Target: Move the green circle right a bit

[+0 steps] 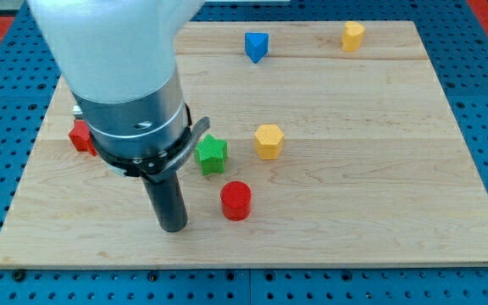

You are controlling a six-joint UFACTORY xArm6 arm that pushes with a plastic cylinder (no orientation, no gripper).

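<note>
Single view, looking down at a slant from beyond the wooden board's (379,169) near edge, facing its far edge. Close enough for the board to fill the width; arm housing (117,76) looms large, upper left.

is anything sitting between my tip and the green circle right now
That can't be judged: the green circle does not show in this view, since the arm's body covers the board's upper left. My tip sits low on the board, just to the view's left of the red cylinder and below the green star.
</note>
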